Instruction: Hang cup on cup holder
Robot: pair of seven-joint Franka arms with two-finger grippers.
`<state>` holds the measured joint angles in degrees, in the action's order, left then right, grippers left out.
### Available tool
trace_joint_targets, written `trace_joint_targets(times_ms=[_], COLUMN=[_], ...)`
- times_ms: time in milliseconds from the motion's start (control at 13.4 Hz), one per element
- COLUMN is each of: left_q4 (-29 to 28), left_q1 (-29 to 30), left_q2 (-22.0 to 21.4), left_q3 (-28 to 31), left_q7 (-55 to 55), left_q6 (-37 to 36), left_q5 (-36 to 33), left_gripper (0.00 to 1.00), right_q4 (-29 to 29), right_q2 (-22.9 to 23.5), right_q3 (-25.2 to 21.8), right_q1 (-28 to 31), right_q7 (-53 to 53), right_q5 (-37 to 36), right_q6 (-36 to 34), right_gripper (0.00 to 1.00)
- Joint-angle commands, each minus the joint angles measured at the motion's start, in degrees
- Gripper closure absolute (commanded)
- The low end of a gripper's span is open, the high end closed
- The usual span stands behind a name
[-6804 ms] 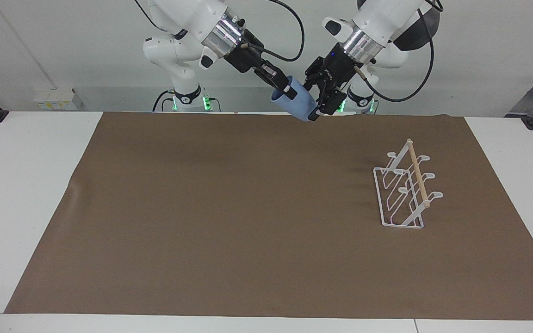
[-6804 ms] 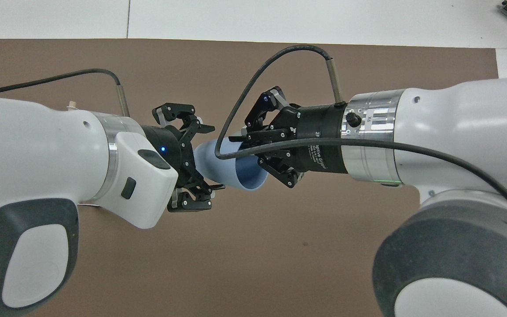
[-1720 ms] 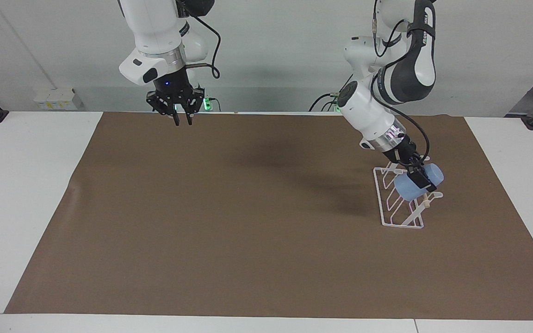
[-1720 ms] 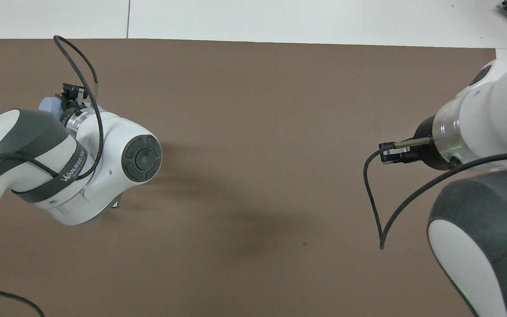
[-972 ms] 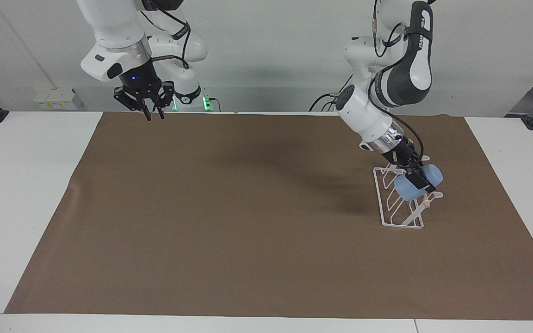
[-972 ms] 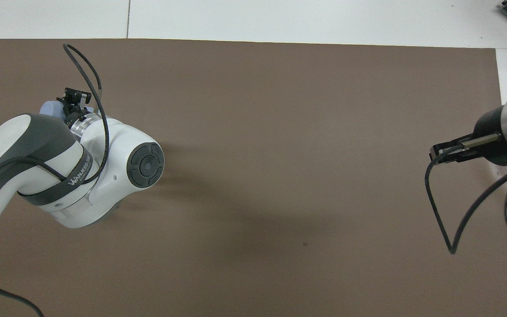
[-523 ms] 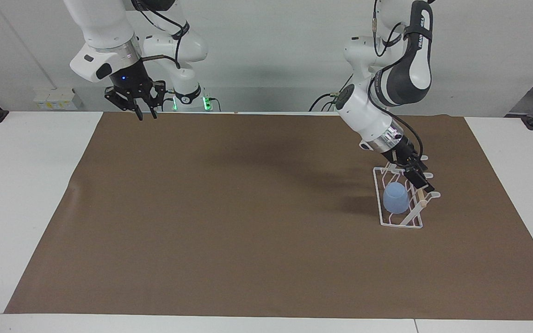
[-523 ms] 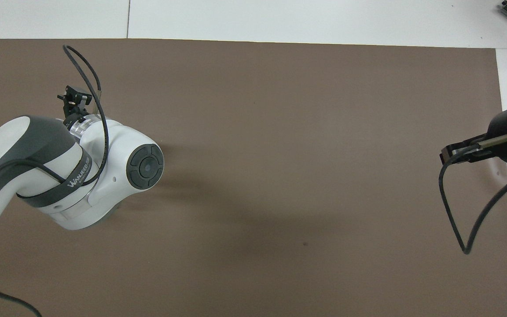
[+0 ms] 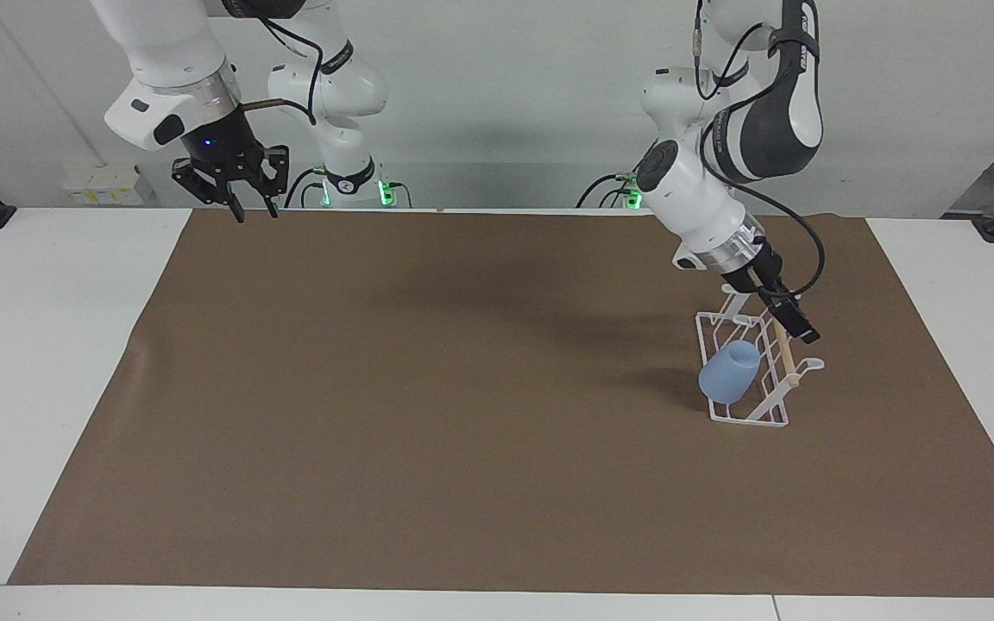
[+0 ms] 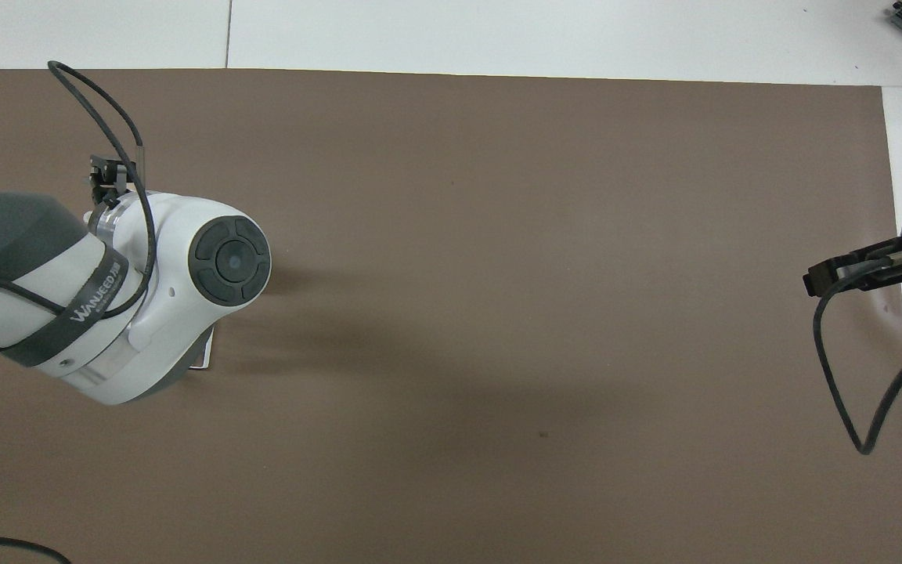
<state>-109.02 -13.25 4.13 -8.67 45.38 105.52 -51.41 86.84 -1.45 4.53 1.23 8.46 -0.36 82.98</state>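
Cup: the small light blue plastic tumbler point(image 9: 729, 372) sat tilted in the rack, leaning on its prongs, free of both pincers.
Rack: the white wire cup holder with the wooden dowel on top point(image 9: 749, 362) stood on the brown mat point(image 9: 428, 405) toward the left arm's end of the tabletop point(image 9: 40, 345).
Left pincer point(image 9: 802, 329): up over the rack's dowel, spread wide, holding nothing.
Right pincer point(image 9: 249, 208): raised over the mat's corner at the right arm's end, fingers parted, nothing in it.
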Motion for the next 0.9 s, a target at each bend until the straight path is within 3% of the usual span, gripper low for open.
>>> trace_joint_targets(times_ms=[0, 299, 523, 822], left_q4=[2.7, 6.4, 7.1, 17.6], left_q1=[0.0, 0.2, 2.3, 7.6], left_q2=[-0.8, -2.5, -6.7, -6.4], left_q3=[0.7, 0.8, 0.9, 0.8], left_q7=[-6.3, -18.5, -27.2, -30.7], left_q6=[-3.3, -5.9, -6.6, -14.9], left_q5=[9.2, 23.9, 33.8, 45.1], left_gripper=[0.0, 0.0, 0.0, 0.0], right_q4=[-0.2, 0.1, 0.4, 0.7], right_q2=[-0.7, -0.7, -1.0, -1.1], right_q3=[0.5, 0.5, 0.6, 0.6], right_q1=[0.7, 0.6, 0.3, 0.3], right_q7=[0.7, -1.7, -6.9, -7.8], right_q5=[0.1, 0.1, 0.1, 0.1], right_q6=[-1.3, -1.3, -1.3, -0.7], right_gripper=[0.43, 0.34, 0.2, 0.05])
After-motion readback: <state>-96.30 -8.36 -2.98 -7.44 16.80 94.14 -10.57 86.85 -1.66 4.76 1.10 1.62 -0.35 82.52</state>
